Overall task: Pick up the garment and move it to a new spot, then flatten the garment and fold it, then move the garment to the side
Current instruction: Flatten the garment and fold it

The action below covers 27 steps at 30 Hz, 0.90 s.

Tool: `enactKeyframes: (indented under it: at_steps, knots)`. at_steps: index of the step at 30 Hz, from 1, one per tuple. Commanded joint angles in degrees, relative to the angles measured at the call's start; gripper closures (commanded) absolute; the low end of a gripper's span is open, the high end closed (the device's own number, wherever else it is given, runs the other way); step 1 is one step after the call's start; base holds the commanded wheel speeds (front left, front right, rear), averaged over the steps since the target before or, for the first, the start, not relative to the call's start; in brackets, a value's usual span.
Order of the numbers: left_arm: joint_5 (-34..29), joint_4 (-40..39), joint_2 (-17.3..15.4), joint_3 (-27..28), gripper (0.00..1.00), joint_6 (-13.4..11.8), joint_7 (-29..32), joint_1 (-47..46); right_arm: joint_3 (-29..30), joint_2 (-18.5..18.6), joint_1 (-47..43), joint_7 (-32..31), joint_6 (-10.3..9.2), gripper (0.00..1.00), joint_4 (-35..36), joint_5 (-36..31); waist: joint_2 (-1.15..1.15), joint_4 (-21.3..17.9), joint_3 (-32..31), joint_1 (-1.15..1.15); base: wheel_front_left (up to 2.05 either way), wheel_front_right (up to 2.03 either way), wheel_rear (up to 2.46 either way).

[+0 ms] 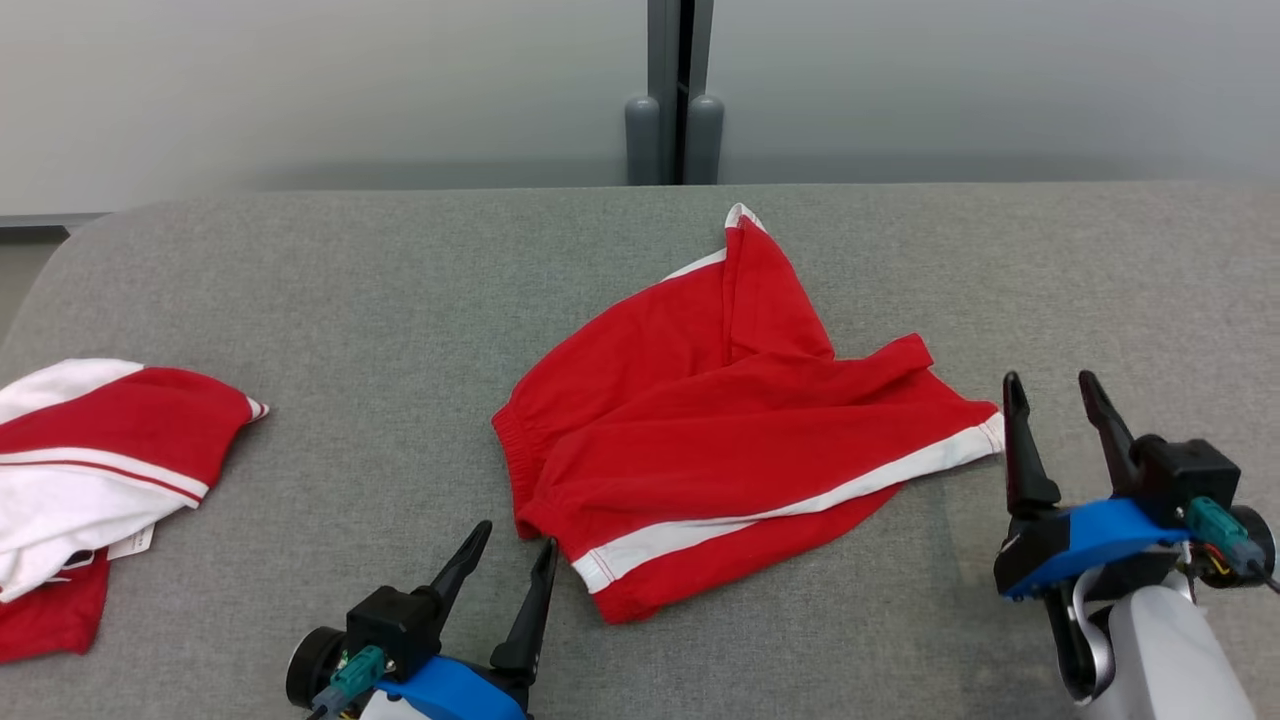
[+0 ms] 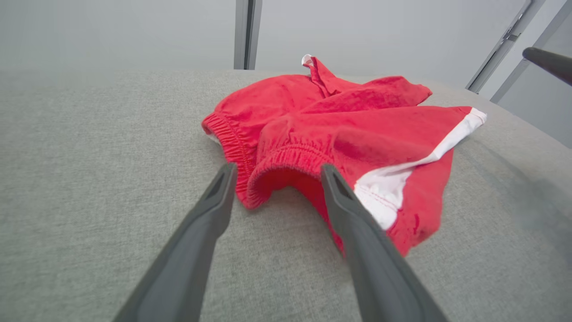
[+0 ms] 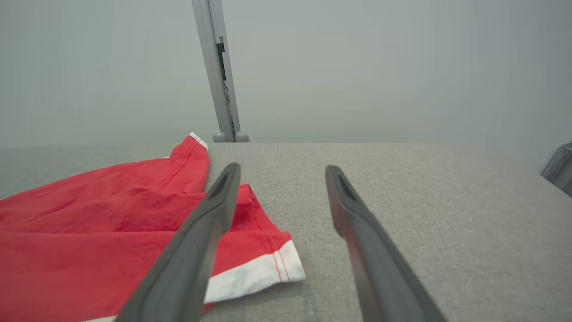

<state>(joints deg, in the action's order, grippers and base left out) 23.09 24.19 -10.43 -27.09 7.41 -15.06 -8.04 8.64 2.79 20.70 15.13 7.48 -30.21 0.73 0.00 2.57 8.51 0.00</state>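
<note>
Red shorts (image 1: 730, 430) lie crumpled at the centre of the grey table (image 1: 400, 300), with the waistband toward the near left and the white-trimmed hem toward the right.

Left gripper (image 1: 515, 535): fingers spread wide, nothing gripped, tips just near of the waistband.

Right gripper (image 1: 1050, 378): fingers spread wide, empty, just right of the hem corner.

A second red-and-white garment (image 1: 100, 450) lies at the table's left edge, well apart.
</note>
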Motion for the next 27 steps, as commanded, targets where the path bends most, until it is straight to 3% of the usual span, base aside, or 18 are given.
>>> enactKeyframes:
  at_steps: [1, 7, 14, 27]
  knots:
    - [-0.60, -0.33, 0.60, 0.88, 0.00, 0.14, -0.17, 0.89, -0.95, 0.20, -3.10, 0.04, 0.03, 0.00, 3.21, 1.58, 0.00, -1.06, -1.16, 0.00, 0.00, 0.00, 0.00]
    - [-1.33, -0.89, 1.44, 2.15, 0.00, 0.14, -0.17, 2.46, -2.29, 0.21, -8.44, 0.04, 0.02, 0.00, 8.51, 4.13, 0.00, -2.18, -3.02, 0.00, 0.00, 0.00, 0.00]
    - [-5.40, 0.82, 3.22, 7.33, 0.00, 0.13, -0.17, 5.20, -3.13, 0.19, -12.99, 0.04, 0.03, 0.00, 8.41, 3.59, 0.00, -2.53, -5.83, 0.00, 0.00, 0.00, 0.00]
    - [-11.92, 1.61, 5.95, 20.65, 0.00, -3.96, -0.17, 7.85, -4.16, 0.21, -17.34, 0.04, 0.03, 0.00, 7.18, 2.73, 0.00, -2.11, -8.99, 0.00, 0.00, 0.00, 0.00]
